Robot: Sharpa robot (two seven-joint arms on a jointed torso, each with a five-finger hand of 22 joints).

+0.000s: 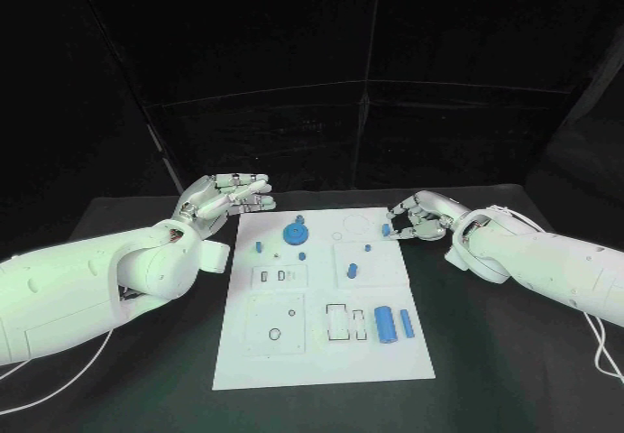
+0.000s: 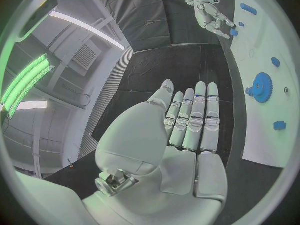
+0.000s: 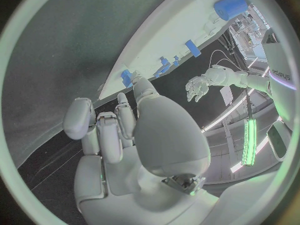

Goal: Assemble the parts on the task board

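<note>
The right robot hand point(image 1: 418, 224) reaches for a small blue part point(image 1: 388, 231) at its fingertips over the board's point(image 1: 325, 361) far edge, apparently to grasp it, while the left robot hand point(image 1: 228, 197) hovers apart and empty nearby.

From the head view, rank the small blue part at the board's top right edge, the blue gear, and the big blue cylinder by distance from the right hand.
1. Small blue part, at the right hand's fingertips.
2. Blue gear, upper left of the board.
3. Big blue cylinder, lower right.
</note>
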